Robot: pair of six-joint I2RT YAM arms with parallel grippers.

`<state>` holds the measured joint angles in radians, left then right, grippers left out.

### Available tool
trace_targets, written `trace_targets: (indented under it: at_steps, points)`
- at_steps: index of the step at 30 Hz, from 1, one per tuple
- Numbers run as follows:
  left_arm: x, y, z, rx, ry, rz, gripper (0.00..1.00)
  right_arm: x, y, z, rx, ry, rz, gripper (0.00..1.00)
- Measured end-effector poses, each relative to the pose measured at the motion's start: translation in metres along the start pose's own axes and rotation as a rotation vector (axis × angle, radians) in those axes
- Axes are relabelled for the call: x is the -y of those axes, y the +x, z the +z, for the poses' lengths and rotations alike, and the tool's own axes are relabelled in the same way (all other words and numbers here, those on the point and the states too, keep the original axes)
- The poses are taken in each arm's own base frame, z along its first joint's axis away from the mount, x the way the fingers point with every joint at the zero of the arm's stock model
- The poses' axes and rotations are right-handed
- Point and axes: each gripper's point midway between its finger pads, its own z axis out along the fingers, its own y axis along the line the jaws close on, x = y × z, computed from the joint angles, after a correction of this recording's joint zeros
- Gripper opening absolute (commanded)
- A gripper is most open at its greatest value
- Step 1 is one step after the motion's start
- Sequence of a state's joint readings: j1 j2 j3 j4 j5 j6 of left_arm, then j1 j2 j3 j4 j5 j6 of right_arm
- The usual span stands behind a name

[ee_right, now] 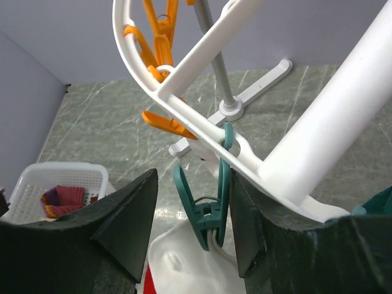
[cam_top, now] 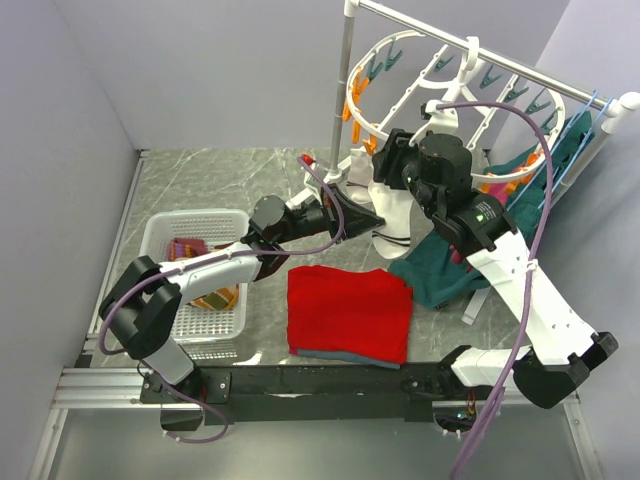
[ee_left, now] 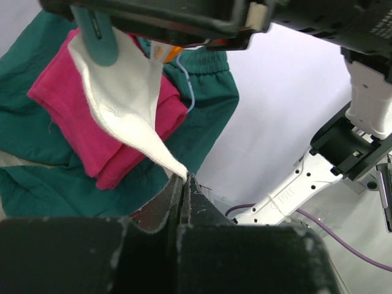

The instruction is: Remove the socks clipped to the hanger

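Observation:
A whitish-grey sock [cam_top: 395, 215] hangs from a teal peg [ee_right: 211, 211] on the white oval hanger [cam_top: 452, 72]. My left gripper [cam_top: 370, 217] is shut on the sock's side edge; in the left wrist view the gripper [ee_left: 184, 180] pinches the edge of the sock [ee_left: 128, 98]. My right gripper [cam_top: 392, 162] is up at the hanger's rim. In the right wrist view the gripper [ee_right: 191, 223] is open, one jaw on each side of the teal peg, which still clamps the sock [ee_right: 190, 266]. Orange pegs [ee_right: 160, 43] hang from the hanger bar [ee_right: 184, 104].
A white slotted basket [cam_top: 160, 232] at the left holds maroon and striped socks [cam_top: 188, 248]. A flat red cloth [cam_top: 350, 310] lies in the middle. Teal and pink garments [ee_left: 79, 141] hang right, near blue hangers [cam_top: 575, 140]. The grey rack pole [cam_top: 345, 90] stands behind.

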<state>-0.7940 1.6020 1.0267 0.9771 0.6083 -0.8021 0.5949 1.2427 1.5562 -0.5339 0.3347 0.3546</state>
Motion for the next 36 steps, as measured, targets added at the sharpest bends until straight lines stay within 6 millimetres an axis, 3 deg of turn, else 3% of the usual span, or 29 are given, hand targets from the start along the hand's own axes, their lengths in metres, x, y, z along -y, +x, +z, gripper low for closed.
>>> trace_targets:
  at_steps: [4,6,7,8,10,12,18,23,30,34,36]
  points:
    - [0.005,-0.001,0.001,0.002,0.01,0.004,0.01,0.002,-0.001,0.002,0.003,0.005,0.003,0.52]
    - [0.005,0.0,0.001,-0.001,0.008,0.003,0.01,0.003,-0.003,0.002,0.009,0.008,0.009,0.44]
    - [0.004,0.001,0.001,-0.004,0.005,0.001,0.01,0.004,-0.004,0.003,0.011,0.011,0.009,0.38]
    - [0.004,0.001,0.001,-0.006,0.004,-0.001,0.01,0.005,-0.004,0.003,0.012,0.013,0.012,0.24]
    - [0.004,0.002,0.001,-0.008,0.001,-0.004,0.01,0.009,-0.004,0.005,0.017,0.022,0.014,0.07]
    - [0.004,0.002,0.001,-0.009,0.002,-0.004,0.01,0.013,-0.004,0.007,0.018,0.033,0.024,0.0]
    - [0.005,0.004,-0.001,-0.01,0.002,-0.024,0.01,0.022,0.004,0.012,0.009,0.049,0.036,0.0]
    - [0.009,0.015,-0.016,-0.027,-0.02,-0.055,0.01,0.023,0.003,0.012,0.01,0.046,0.037,0.0]
    - [0.017,0.022,-0.057,-0.041,-0.168,-0.06,0.01,0.027,0.007,0.017,0.009,0.033,0.039,0.0]
    - [0.012,0.009,-0.086,-0.026,-0.354,-0.053,0.01,0.032,0.014,0.019,0.005,0.028,0.041,0.0]
    - [0.002,0.001,-0.112,-0.013,-0.482,-0.074,0.01,0.031,0.018,0.021,0.008,0.015,0.044,0.0]
